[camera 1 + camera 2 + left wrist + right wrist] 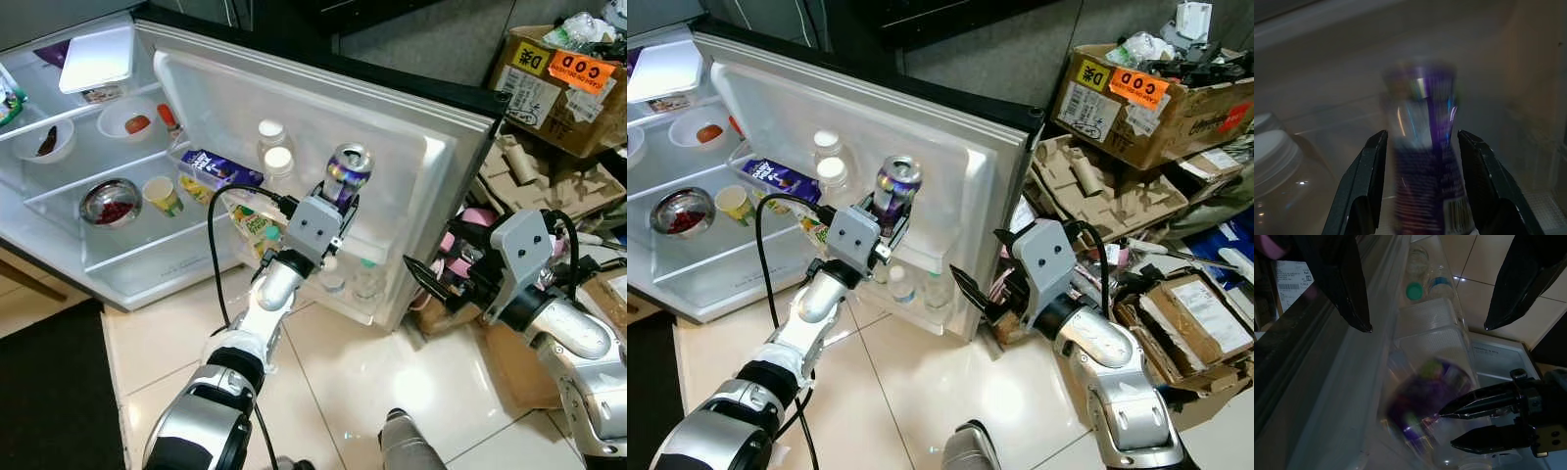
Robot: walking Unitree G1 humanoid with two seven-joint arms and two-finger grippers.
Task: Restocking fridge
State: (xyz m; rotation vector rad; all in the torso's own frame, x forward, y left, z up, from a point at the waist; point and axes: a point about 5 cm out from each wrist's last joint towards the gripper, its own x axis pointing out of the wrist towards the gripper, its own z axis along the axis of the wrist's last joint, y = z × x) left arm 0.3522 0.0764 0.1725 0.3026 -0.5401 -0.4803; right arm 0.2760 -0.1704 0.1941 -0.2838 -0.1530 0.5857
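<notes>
The can's (347, 168) lower half is hidden behind the open left end effector (334, 201); purple, silver-topped, upright at the fridge door (411, 166). Right end effector (972, 290) spread open

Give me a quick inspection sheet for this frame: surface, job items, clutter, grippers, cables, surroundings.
Surface: glossy tiled floor in front of the open fridge door.
Job's things: purple can upright at the door shelves; two white-capped bottles and a purple carton in the door; bowls and a cup on the fridge's inner shelves.
Clutter: cardboard boxes and egg-tray packing right of the door.
Grippers: left gripper open at the can; right gripper open, near the door's edge, holding nothing.
Cables: black cable loops off the left arm.
Surroundings: dark mat on the floor at left.
</notes>
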